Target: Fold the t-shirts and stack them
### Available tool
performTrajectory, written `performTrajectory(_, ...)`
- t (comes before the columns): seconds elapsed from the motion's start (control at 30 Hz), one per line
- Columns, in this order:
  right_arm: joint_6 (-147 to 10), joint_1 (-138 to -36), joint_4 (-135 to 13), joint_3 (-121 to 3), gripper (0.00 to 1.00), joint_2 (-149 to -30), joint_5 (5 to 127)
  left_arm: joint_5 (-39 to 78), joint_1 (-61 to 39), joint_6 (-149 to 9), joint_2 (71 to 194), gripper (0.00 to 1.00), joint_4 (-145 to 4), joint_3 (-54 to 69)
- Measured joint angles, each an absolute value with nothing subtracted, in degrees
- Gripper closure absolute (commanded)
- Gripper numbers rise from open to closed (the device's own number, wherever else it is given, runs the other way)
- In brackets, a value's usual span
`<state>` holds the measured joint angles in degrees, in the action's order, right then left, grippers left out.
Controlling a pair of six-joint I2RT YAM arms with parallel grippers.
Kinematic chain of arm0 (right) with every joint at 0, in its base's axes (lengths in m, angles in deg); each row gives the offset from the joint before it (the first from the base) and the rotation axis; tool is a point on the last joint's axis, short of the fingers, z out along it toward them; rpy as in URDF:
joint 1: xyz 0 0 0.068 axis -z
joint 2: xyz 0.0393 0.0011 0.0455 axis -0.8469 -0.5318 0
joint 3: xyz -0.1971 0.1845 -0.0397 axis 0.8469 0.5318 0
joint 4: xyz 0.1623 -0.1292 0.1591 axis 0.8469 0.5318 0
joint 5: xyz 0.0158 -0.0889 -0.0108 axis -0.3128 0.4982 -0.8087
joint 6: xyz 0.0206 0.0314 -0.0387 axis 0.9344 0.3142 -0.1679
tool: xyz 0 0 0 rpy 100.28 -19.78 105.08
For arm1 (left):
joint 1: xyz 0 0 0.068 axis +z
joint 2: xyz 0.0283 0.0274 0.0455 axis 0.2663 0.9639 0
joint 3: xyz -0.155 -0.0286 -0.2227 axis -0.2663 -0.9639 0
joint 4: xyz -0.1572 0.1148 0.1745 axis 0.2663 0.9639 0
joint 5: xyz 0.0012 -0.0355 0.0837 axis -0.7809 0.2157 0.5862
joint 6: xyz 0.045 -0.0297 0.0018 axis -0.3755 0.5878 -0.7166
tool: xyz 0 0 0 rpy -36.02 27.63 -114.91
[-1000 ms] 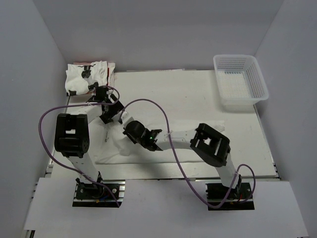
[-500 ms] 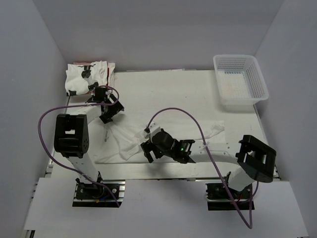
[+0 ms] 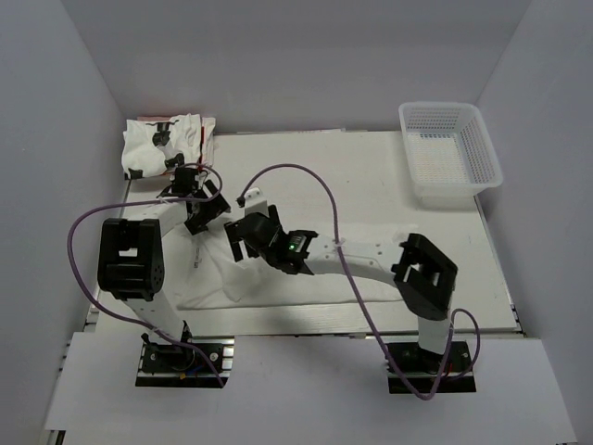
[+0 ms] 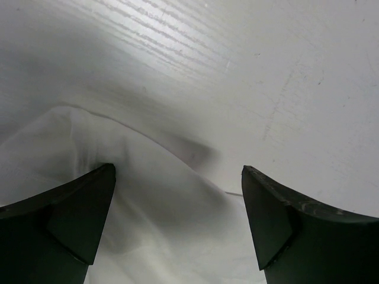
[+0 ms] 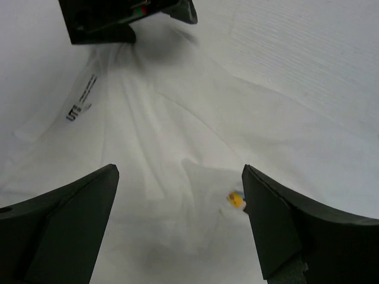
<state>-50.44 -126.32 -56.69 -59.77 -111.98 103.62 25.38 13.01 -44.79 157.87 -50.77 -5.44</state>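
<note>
A white t-shirt (image 3: 211, 281) lies loosely spread across the near half of the table (image 3: 315, 167). My left gripper (image 3: 200, 221) hovers open over its far left edge; in the left wrist view the cloth (image 4: 160, 231) fills the space under the left gripper (image 4: 177, 177), with bare table beyond. My right gripper (image 3: 237, 239) stands open just right of it, above rumpled t-shirt fabric (image 5: 172, 148) with a small yellow spot (image 5: 235, 199) and dark lettering (image 5: 80, 102). Neither holds anything. A folded pile of printed t-shirts (image 3: 165, 144) sits at the far left corner.
A white mesh basket (image 3: 450, 151) stands at the far right of the table. Purple cables (image 3: 296, 172) loop above both arms. The left gripper's body (image 5: 118, 18) shows at the top of the right wrist view, close by.
The right gripper has opened. Its arm swung toward the near edge, then back up and left beside the left gripper. The left gripper has barely moved.
</note>
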Motion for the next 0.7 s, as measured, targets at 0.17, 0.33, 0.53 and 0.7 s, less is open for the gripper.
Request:
performTrajectory(0.17,-52.6,-124.9,-58.6,-63.7,0.10,-120.1,96.3,25.4,13.2,-45.4,156.9,0.03,-50.7,-6.6)
performTrajectory(0.33,-56.1,-124.6,-62.8,-61.6,0.10,-122.4,84.3,25.4,13.2,-45.8,156.9,0.03,-50.7,-6.6)
performTrajectory(0.53,-56.8,-123.9,-63.5,-58.6,0.10,-123.8,77.4,25.5,13.2,-45.8,157.0,0.03,-50.6,-6.6)
performTrajectory(0.7,-60.5,-123.4,-62.7,-50.7,0.10,-118.4,69.7,25.6,13.2,-45.8,157.2,0.03,-50.2,-6.2)
